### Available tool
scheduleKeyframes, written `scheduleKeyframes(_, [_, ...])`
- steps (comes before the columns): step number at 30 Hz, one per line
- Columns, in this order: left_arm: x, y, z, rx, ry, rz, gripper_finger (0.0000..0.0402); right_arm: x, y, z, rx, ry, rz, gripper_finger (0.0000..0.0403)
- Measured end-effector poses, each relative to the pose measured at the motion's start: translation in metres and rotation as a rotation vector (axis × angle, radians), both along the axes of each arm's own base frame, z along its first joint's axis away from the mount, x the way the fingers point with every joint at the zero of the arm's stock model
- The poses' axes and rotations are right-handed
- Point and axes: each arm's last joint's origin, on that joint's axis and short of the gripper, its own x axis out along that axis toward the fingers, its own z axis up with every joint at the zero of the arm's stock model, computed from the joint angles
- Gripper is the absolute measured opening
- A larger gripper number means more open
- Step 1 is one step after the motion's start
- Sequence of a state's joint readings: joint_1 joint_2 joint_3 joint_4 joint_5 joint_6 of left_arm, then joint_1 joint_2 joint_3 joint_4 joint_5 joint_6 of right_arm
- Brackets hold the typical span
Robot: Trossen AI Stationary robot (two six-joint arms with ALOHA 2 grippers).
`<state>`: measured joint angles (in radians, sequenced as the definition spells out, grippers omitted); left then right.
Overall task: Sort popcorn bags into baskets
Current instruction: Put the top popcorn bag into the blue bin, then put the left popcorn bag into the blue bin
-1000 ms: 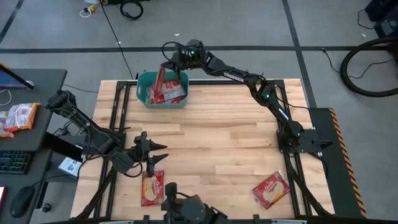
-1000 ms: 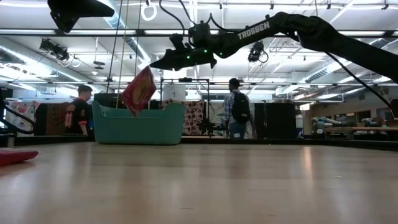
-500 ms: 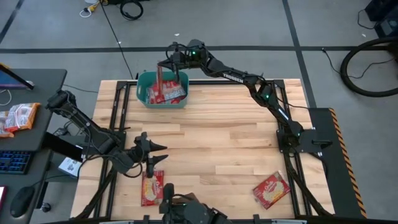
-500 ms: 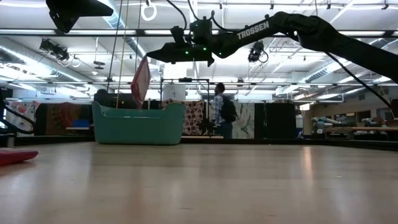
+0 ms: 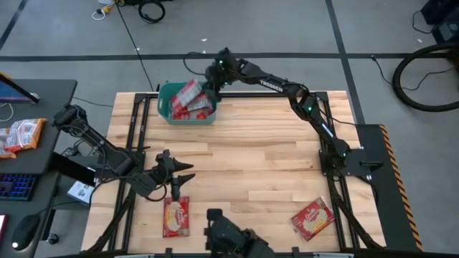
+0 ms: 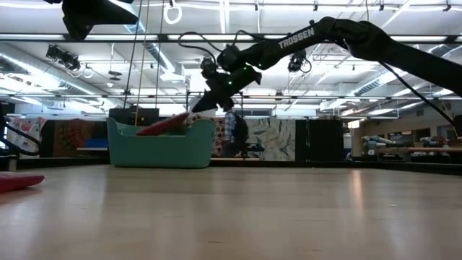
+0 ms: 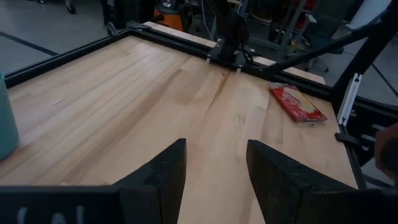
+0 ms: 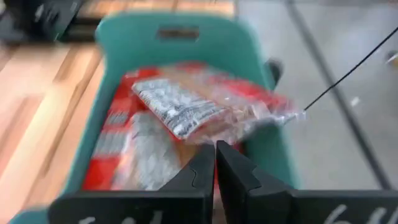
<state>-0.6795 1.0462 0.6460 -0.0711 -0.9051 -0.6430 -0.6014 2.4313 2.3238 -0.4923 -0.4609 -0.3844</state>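
The teal basket [image 5: 168, 107] stands at the table's far edge, with several red popcorn bags [image 5: 197, 111] lying inside. My right gripper [image 5: 209, 80] is above its right end, shut on one more bag [image 5: 188, 93] that lies slanted over the pile. The low view shows this bag [image 6: 163, 126] sticking up past the basket's rim [image 6: 160, 137]. My left gripper [image 5: 179, 174] hovers open near the table's near-left part, just beyond a bag [image 5: 176, 216] lying flat. Another bag [image 5: 313, 218] lies flat at the near right, also seen in the left wrist view [image 7: 297, 103]. My right gripper pinches the bag between its two fingers at the edge of one end [image 8: 214, 138]. It comes slanting down from the table's right. The bag reaches away from the fingers over the basket, tilted close to flat, its far end [image 6: 144, 131] low over the bags inside.
Paler packets [image 5: 21, 134] and a keyboard sit on the desk left of the table. A dark device [image 5: 231, 239] stands at the near edge. Bare wood [image 5: 258, 165] fills the table's middle. A person [image 6: 234, 133] walks in the room beyond.
My right gripper has sunk toward the basket, shifted a little toward the table's right and tipped downward. The bag, which hung upright below the fingers, has swung over to lie almost flat across the bags in the basket. A person behind has walked leftward.
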Motion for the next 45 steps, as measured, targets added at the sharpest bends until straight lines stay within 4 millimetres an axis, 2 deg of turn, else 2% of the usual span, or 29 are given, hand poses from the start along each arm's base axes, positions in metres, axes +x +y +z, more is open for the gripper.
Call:
scheduleKeyframes(7, [0.001,0.001,0.0,-0.004,0.004,-0.003,0.0172,-0.001,0.026,-0.015,0.034,0.229,-0.01,0.0024])
scheduleKeyframes(10, [0.001,0.001,0.0,-0.01,0.01,-0.018,0.0172,0.0,0.035,-0.013,0.011,0.281,-0.035,0.0039])
scheduleKeyframes(13, [0.001,0.002,-0.002,-0.001,0.03,-0.019,0.0172,-0.002,0.043,0.001,-0.017,0.299,-0.078,0.006])
scheduleKeyframes(17, [0.002,0.011,-0.01,0.062,0.124,-0.016,0.0172,-0.017,0.06,0.025,-0.011,0.383,-0.132,0.0077])
scheduleKeyframes(21, [0.004,0.022,-0.016,0.133,0.227,-0.03,0.0172,-0.037,0.088,0.053,0.077,0.474,-0.143,0.0076])
scheduleKeyframes(25, [0.008,0.029,-0.017,0.18,0.257,-0.03,0.0172,-0.051,0.124,0.07,0.155,0.589,-0.131,0.0075])
scheduleKeyframes(27, [0.009,0.031,-0.017,0.188,0.265,-0.036,0.0172,-0.055,0.145,0.078,0.162,0.639,-0.115,0.0075])
scheduleKeyframes(31, [0.012,0.034,-0.019,0.153,0.309,-0.154,0.0172,-0.062,0.187,0.09,0.115,0.724,-0.108,0.0074])
scheduleKeyframes(35, [0.014,0.036,-0.02,0.093,0.332,-0.232,0.0172,-0.063,0.231,0.086,0.086,0.745,-0.032,0.0074])
scheduleKeyframes(39, [0.014,0.034,-0.019,0.078,0.324,-0.25,0.0172,-0.07,0.27,0.064,0.046,0.735,0.024,0.0074])
scheduleKeyframes(45, [0.017,0.037,-0.015,0.102,0.275,-0.181,0.0172,-0.102,0.31,0.027,0.082,0.632,0.028,0.0074])
